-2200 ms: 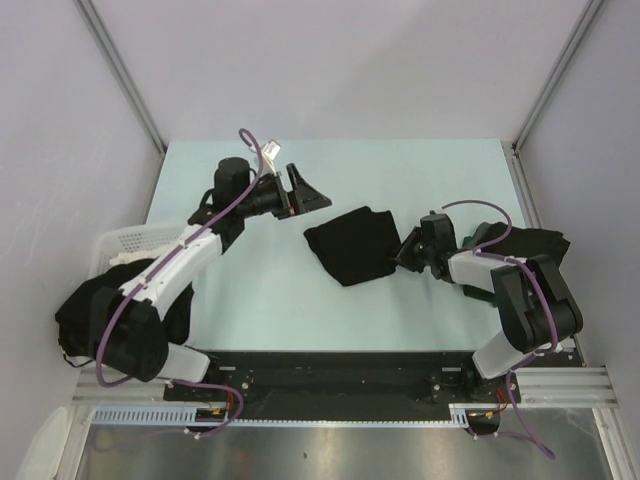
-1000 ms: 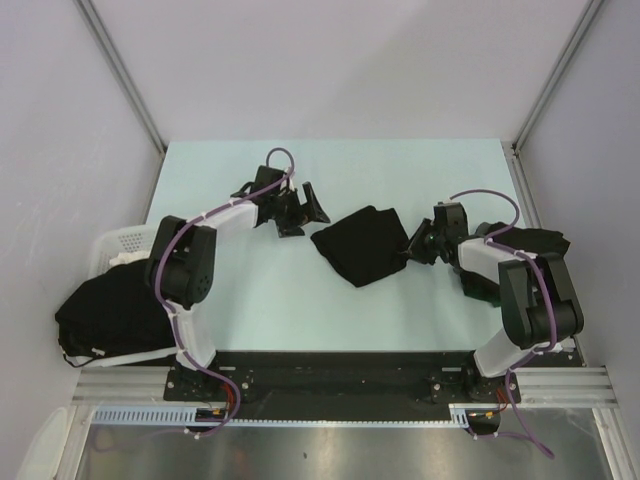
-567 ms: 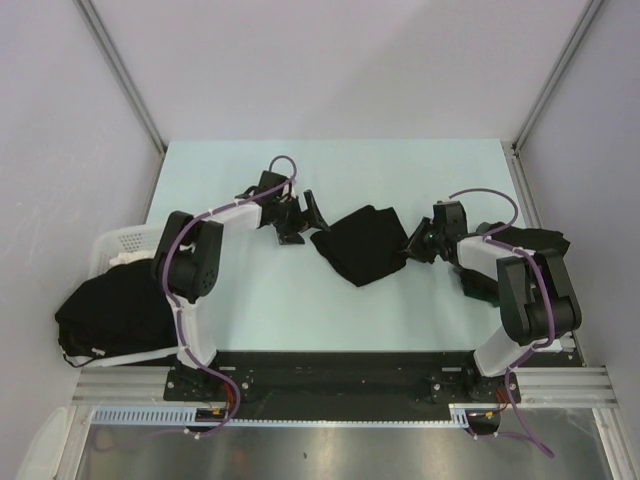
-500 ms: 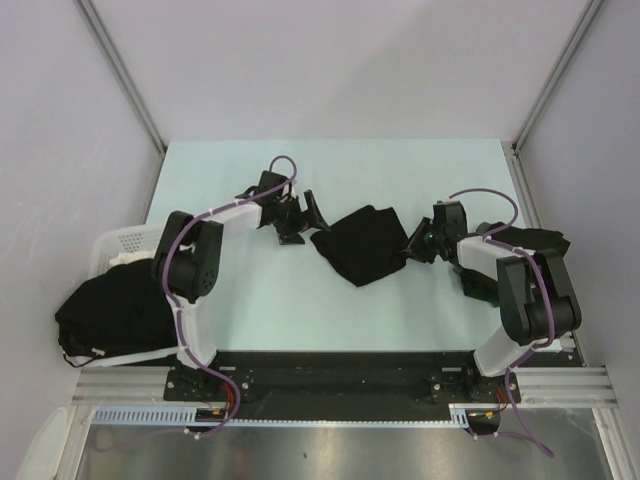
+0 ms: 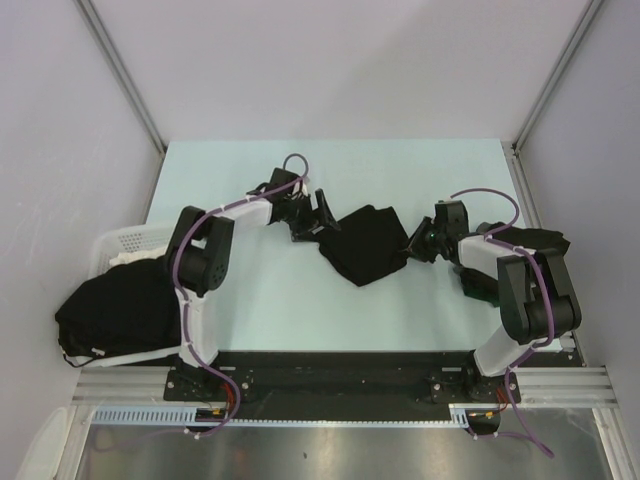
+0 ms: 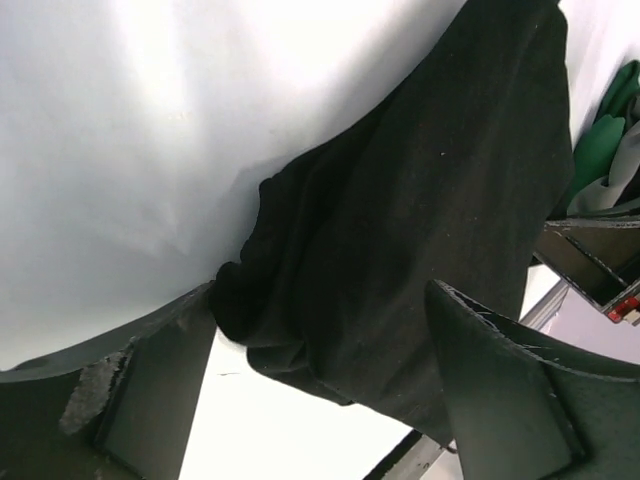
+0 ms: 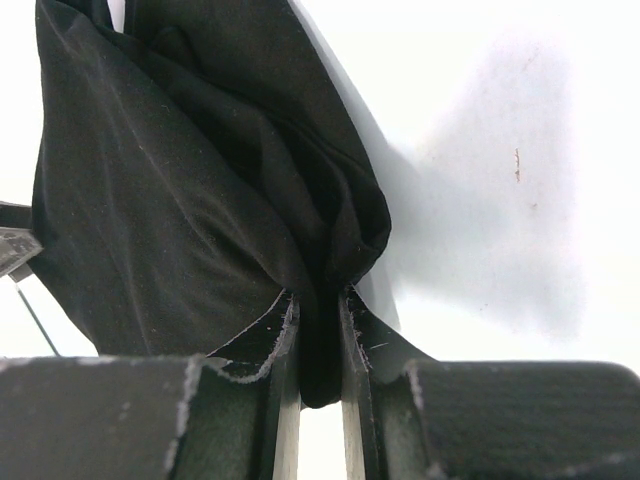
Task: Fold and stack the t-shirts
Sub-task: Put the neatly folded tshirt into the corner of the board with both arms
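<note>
Left claw (image 5: 318, 215) (image 6: 320, 295): released, jaws wide. The fingers are hard and black, with frayed grey pad edges. I see it set low at the left border of the centre t-shirt (image 5: 362, 243) (image 6: 400, 220), with the bunched hem lying between the two fingers. One finger sits close against the rolled edge and the other stands over flatter cloth.

Right claw (image 5: 415, 243) (image 7: 318, 330): clenched on the same t-shirt's right corner, a gathered tuck of cloth pinched between the narrow jaws.

Item one, t-shirt: black, soft and matte. It is roughly folded into a lopsided diamond, puckered toward both claws, and lies mid-bench between the two arms.

Item two, heap of black t-shirts (image 5: 110, 315): slumped in and over the white slotted plastic basket (image 5: 125, 240) at the bench's left edge, beside the left arm's base.

Item three, further black cloth (image 5: 540, 240): at the right edge, behind the right arm. It is partly hidden, and I cannot tell how it is folded.

Bench (image 5: 400, 170): pale mint, smooth, with a faint sheen.

Open room: bare surface shows from the shirt back to the far wall, and a strip runs in front of it toward the arm bases.

Borders: grey walls with metal uprights at the far corners, and a black mounting rail along the near edge.
</note>
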Controlling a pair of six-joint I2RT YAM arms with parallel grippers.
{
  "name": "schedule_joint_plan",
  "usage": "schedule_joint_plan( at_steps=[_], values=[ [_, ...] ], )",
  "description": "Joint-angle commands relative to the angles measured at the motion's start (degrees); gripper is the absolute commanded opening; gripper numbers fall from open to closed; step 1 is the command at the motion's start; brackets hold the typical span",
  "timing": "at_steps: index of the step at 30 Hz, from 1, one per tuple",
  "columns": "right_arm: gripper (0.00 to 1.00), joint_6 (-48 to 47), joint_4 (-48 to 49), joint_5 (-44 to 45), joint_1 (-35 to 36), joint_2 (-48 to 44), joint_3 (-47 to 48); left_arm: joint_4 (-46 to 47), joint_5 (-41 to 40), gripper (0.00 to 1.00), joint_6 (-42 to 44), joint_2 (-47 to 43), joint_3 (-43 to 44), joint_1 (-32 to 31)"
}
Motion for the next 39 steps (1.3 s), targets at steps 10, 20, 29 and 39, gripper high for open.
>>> schedule_joint_plan(
  at_steps=[10,20,29,39],
  values=[
    [0.11,0.29,4.48,-0.66,-0.95,1.05,2.21,-6.11,1.53,0.51,1.98,3.84,2.82,-1.03],
    [0.11,-0.76,3.51,-1.01,-1.73,0.79,2.65,-7.6,1.7,0.0,2.95,5.86,5.46,-1.99],
    [0.0,-3.57,-0.35,-0.84,-3.67,-1.23,4.75,-10.24,0.3,0.0,4.53,6.75,11.42,-2.79],
    [0.0,-9.46,-9.22,3.02,-6.04,-4.22,12.49,-17.0,0.56,0.0,6.03,7.36,24.0,-4.37]
  ],
)
